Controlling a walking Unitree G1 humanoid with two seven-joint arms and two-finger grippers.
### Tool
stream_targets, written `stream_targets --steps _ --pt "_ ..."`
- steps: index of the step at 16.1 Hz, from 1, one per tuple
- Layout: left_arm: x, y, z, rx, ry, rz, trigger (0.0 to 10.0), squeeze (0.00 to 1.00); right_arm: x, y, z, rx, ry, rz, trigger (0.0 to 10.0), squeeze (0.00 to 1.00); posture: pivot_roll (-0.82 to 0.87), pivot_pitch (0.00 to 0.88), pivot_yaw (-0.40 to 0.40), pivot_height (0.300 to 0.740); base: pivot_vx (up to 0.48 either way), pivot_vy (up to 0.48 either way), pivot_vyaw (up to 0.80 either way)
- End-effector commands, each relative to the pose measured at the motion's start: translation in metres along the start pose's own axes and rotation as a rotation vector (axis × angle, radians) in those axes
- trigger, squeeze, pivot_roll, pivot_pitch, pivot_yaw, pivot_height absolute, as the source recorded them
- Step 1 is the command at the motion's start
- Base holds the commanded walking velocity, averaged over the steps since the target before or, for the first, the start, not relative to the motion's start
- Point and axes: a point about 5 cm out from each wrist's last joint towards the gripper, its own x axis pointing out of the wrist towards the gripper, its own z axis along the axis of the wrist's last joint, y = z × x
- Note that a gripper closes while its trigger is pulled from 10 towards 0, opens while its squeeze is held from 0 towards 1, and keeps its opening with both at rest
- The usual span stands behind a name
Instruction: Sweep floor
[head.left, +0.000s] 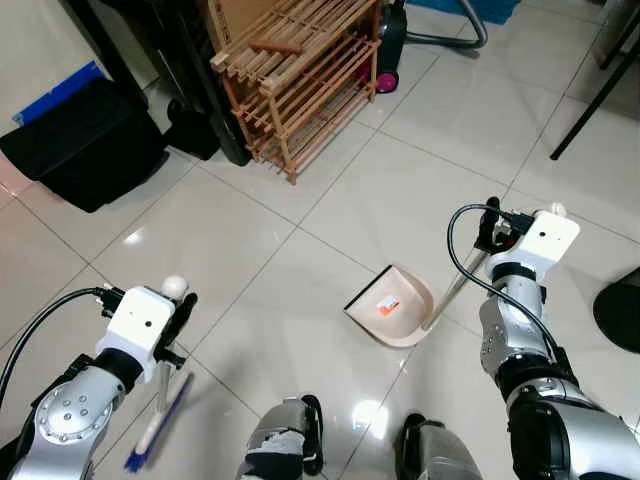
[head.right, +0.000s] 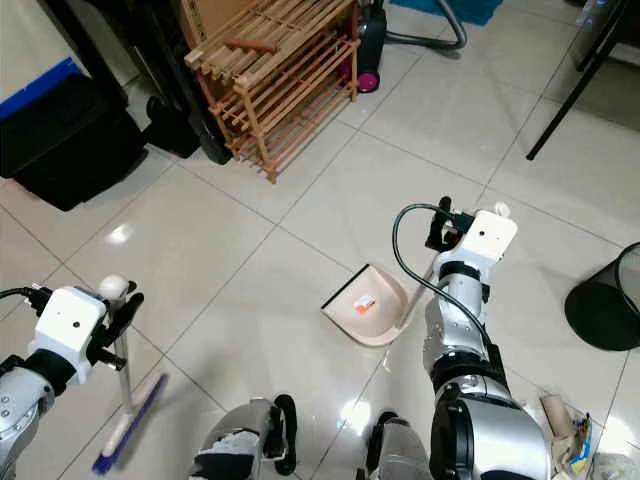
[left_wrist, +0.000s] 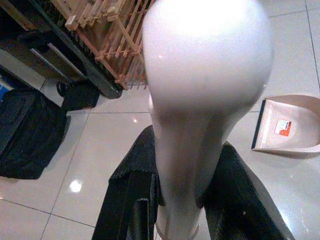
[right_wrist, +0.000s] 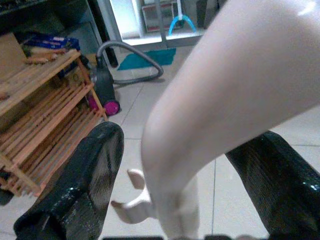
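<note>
On pale tile: one broom (head.left: 160, 420) held upright, handle clamped by the left gripper (left_wrist: 177, 200); one pink dustpan (head.left: 392, 306) flat at centre, its handle between the right gripper's open fingers. Behind, one wooden rack (head.left: 300, 75), one vacuum cleaner (head.left: 392, 45).

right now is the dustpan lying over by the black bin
No, the dustpan sits on the tiles in front of the robot, well apart from the black bin at the far right.
</note>
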Motion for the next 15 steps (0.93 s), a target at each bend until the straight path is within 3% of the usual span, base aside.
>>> stream_targets --steps 1,7,10,13,15 --pt "-0.003 0.001 -0.005 0.02 0.019 0.01 10.0 0.0 -0.004 0.001 -0.002 -0.018 -0.011 0.0 10.0 0.0 0.27 0.233 0.133 0.74 0.0 0.0 0.0" --pt "-0.002 0.001 -0.008 0.017 0.016 0.012 10.0 0.0 -0.013 -0.005 -0.008 -0.094 -0.008 -0.165 10.0 0.0 0.26 0.235 0.132 0.74 0.0 0.0 0.0" --pt "-0.004 0.002 -0.007 0.021 0.015 0.018 10.0 0.0 -0.01 0.017 -0.009 -0.009 0.024 -0.153 10.0 0.0 0.27 0.239 0.131 0.74 0.0 0.0 0.0" --pt "-0.007 0.003 -0.004 0.026 0.014 0.023 10.0 0.0 -0.01 0.025 -0.007 0.024 0.023 -0.156 10.0 0.0 0.28 0.244 0.127 0.74 0.0 0.0 0.0" --pt "-0.011 0.004 -0.001 0.029 0.012 0.026 10.0 0.0 -0.006 0.028 -0.003 0.039 0.021 -0.219 10.0 0.0 0.28 0.247 0.126 0.74 0.0 0.0 0.0"
